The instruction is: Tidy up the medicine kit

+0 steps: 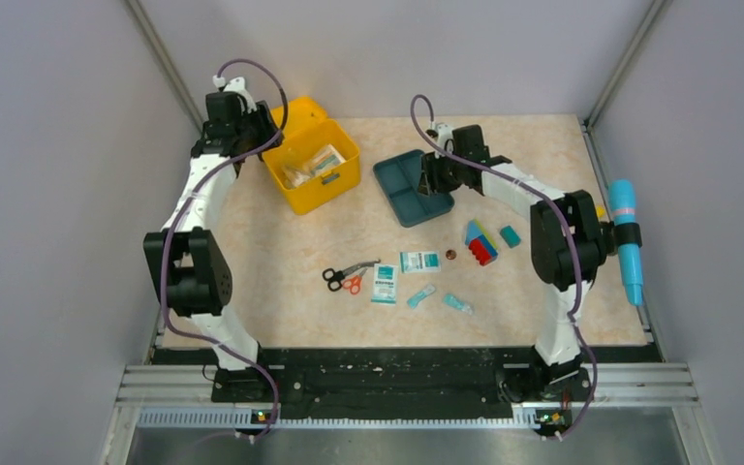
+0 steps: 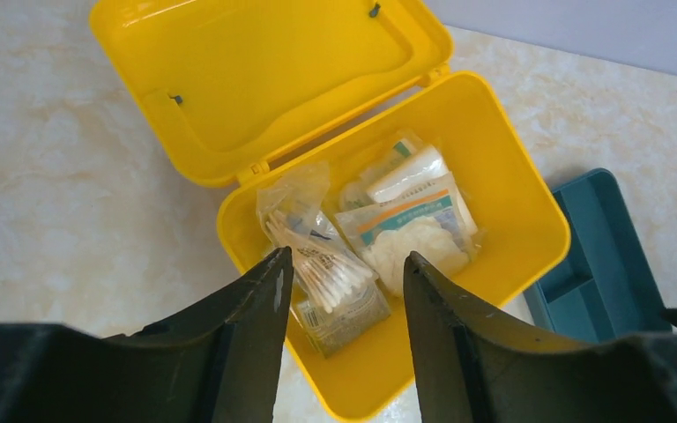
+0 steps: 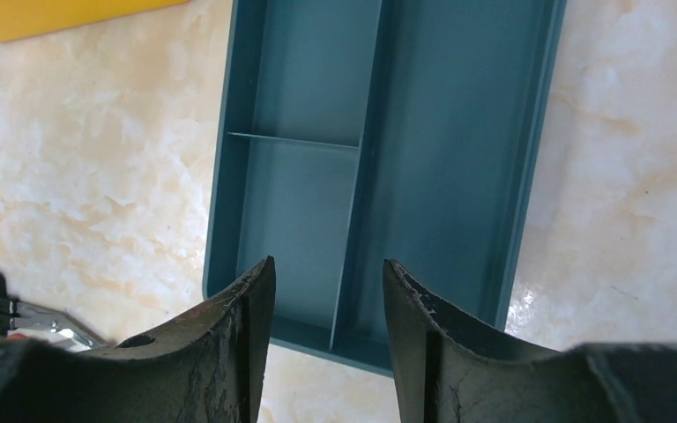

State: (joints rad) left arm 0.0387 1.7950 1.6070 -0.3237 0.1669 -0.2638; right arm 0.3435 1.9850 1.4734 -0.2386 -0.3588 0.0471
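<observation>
The medicine kit (image 1: 312, 174) is a yellow box at the back left, its hinged lid (image 2: 264, 79) lying open behind it. Inside I see a bag of cotton swabs (image 2: 322, 264) and a gauze packet (image 2: 410, 231). My left gripper (image 2: 345, 257) hangs open above the box's near rim, with nothing between its fingers. To the right of the kit, a dark teal compartment tray (image 1: 409, 191) lies empty on the table. My right gripper (image 3: 328, 262) stands open just above the tray's (image 3: 458, 132) near end, straddling its divider and holding nothing.
Loose items lie mid-table: scissors (image 1: 349, 277), two white packets (image 1: 385, 284) (image 1: 419, 261), two small teal tubes (image 1: 421, 295) (image 1: 457, 303), a coin (image 1: 450, 255), a stack of coloured blocks (image 1: 480, 244) and a small teal block (image 1: 511, 235). A blue cylinder (image 1: 626, 242) sits at the right edge.
</observation>
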